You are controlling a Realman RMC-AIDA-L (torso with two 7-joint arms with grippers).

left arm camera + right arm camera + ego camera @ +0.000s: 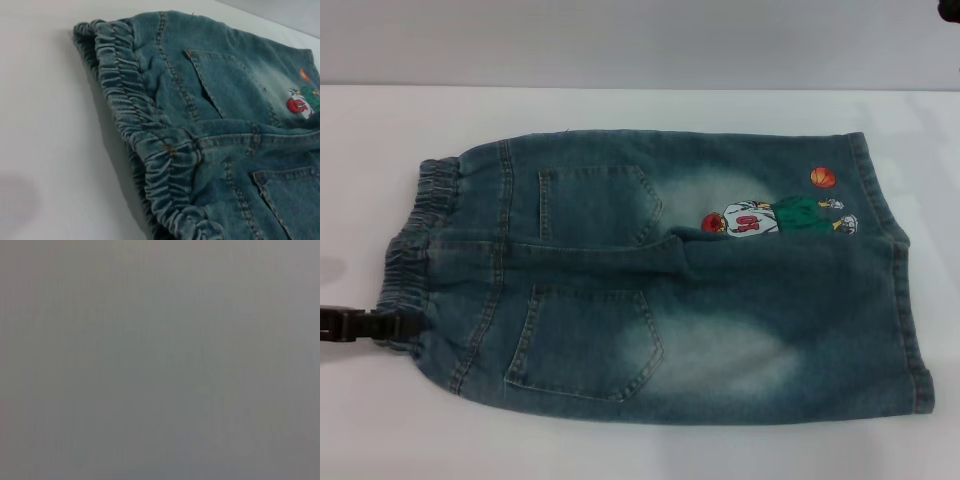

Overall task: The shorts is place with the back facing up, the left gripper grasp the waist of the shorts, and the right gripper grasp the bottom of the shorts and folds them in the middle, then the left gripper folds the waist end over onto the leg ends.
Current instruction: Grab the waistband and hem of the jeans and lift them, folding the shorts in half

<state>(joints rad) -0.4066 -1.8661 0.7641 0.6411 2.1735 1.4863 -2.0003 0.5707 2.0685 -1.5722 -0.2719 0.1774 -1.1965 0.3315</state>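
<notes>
Shorts [660, 290] flat on white surface [640, 450], back up, waist [415, 250] at 9 o'clock, left pincer [405, 325] touching waist, its opening not possible to tell, right pincer [950, 8] barely visible at 1 o'clock

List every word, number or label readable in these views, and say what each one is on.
"01", or "10": red digits on the white jersey of the cartoon print on the shorts; blurred, so the order is uncertain.
No other words, labels or brand tags are readable in any view.

A white table [620, 450] carries one thing — the denim shorts [720, 320], lying flat.
</notes>
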